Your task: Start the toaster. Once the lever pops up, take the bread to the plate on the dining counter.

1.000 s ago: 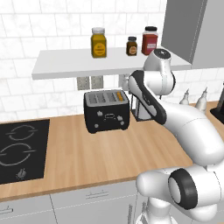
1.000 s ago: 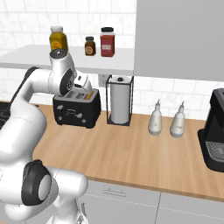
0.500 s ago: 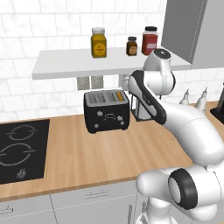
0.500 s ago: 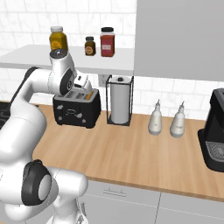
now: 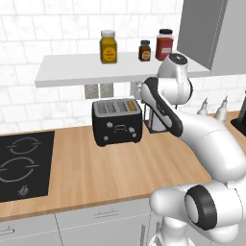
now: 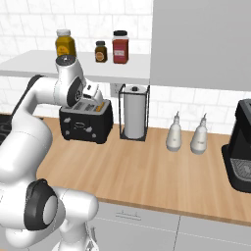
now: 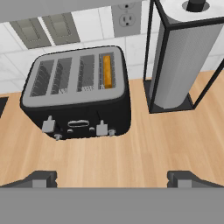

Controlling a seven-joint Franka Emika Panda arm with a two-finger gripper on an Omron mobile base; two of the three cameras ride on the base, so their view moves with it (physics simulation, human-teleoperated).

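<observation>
Worktop [image 5: 96, 168]: light wood, carrying the toaster and a paper-towel stand [image 7: 179, 61] just beside it.
Toaster [image 7: 78, 94]: black, against the tiled wall, slots running front to back; two levers [image 7: 101, 128] on its front face.
Claw [image 7: 111, 179]: spread wide, holding nothing, hovering above and in front of the toaster, looking down on it.
Bread [image 7: 106, 71]: upright in the rightmost slot, orange crust showing.
Key relation: the lever nearest the bread lies ahead of and below the claw; waiting for it to pop up likely comes next.

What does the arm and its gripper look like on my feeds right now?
Glossy white rounded arm with dark grey joint rings and black end caps; no cables or markings visible. In the hand view the gripper has two small dark grey blocky fingertips.
</observation>
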